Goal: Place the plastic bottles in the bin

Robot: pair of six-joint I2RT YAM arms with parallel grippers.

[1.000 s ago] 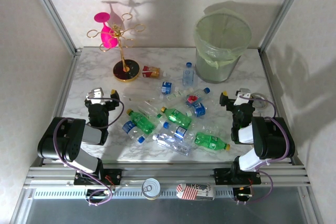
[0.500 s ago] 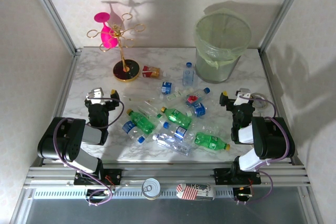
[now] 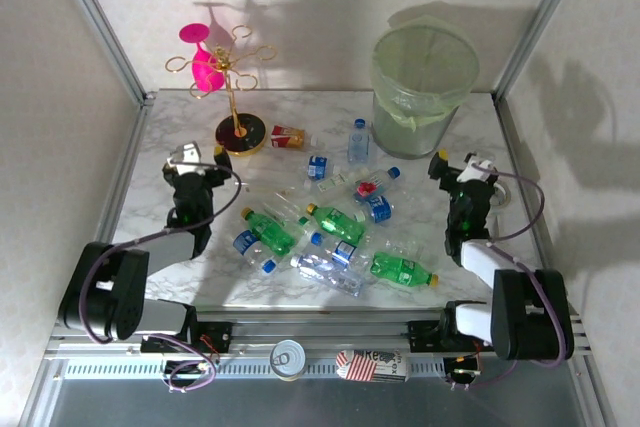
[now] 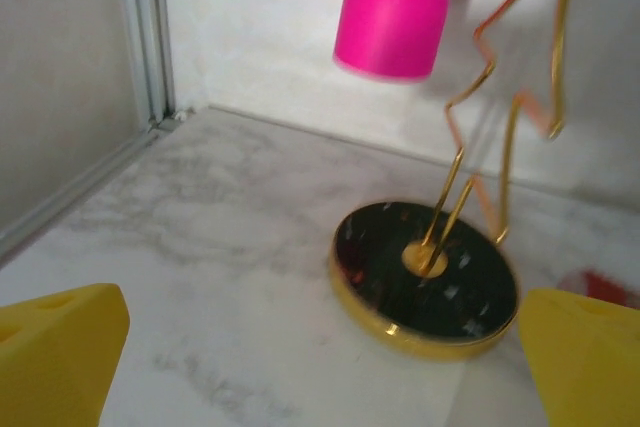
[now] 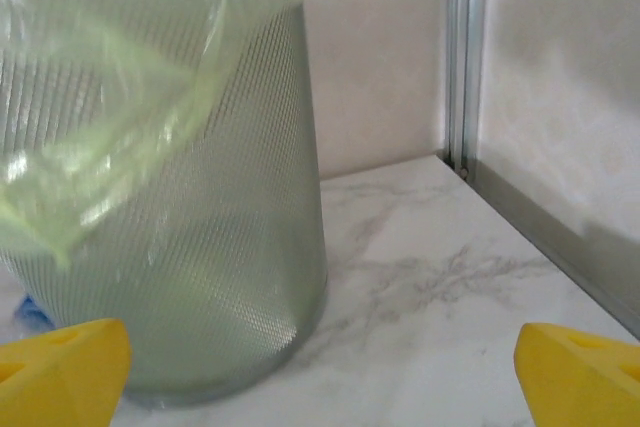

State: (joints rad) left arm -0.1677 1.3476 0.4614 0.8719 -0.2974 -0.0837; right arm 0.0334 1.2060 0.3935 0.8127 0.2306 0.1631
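Lying strewn across the tabletop (image 3: 300,112), bottles (image 3: 342,223) short of the bin (image 3: 410,122) at far right; facing the stand (image 3: 241,134), left tool (image 3: 200,153), fingers apart, empty; facing the bin, right tool (image 3: 460,162), likewise apart.

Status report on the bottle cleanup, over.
Left claw open, empty, facing gold wire stand. Right claw open, empty, facing round translucent green bin. Small plastic bottles scattered mid-table.

Bright light comes from the front. The stand (image 3: 241,134) and bin (image 3: 408,125) throw soft shadows on the back wall (image 3: 320,7). In the left wrist view the pink glass (image 4: 392,9) is blurry. Up close, the bin's bag (image 5: 100,97) looks fuzzy.
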